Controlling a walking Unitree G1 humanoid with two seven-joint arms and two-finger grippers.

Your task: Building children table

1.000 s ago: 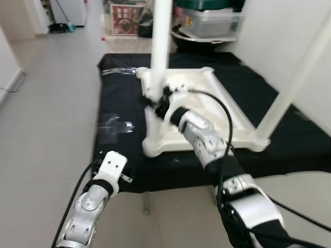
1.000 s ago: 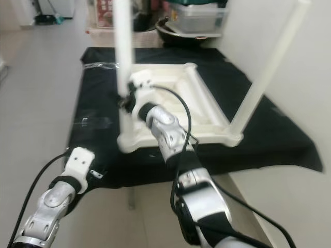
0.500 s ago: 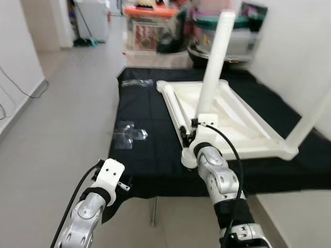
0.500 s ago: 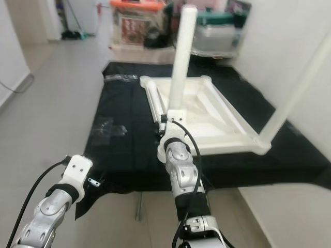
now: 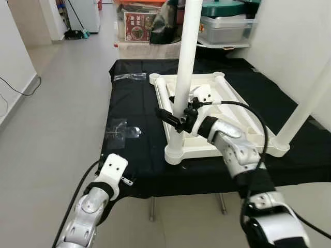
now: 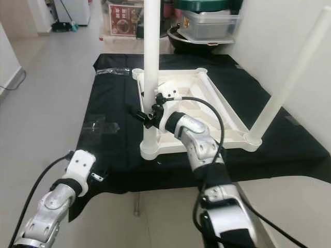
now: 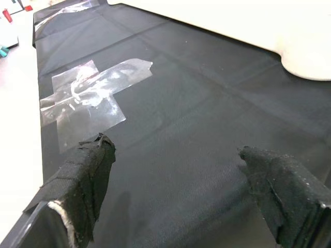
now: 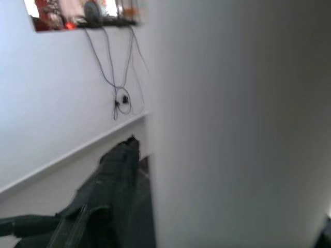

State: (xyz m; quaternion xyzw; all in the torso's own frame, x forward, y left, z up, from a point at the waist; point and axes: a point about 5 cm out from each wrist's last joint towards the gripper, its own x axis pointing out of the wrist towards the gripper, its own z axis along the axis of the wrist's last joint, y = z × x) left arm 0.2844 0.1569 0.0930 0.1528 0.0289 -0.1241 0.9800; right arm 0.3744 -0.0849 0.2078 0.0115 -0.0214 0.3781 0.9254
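Note:
A white children's table lies upside down on a black cloth. Two white legs stand upright from it: one at its near left corner and one at its near right corner. My right gripper reaches across the frame and is shut on the near left leg low down, about a hand's width above its socket. The right wrist view has that leg close up, with one black finger beside it. My left gripper hovers open over the cloth's front left corner, holding nothing.
Clear tape is stuck on the cloth left of the table, and more at the back left. Storage boxes stand behind. A white wall runs along the right, and grey floor lies to the left.
The head camera has swung about, so the whole scene has shifted. My right gripper stays at the near left leg. The left arm has barely moved.

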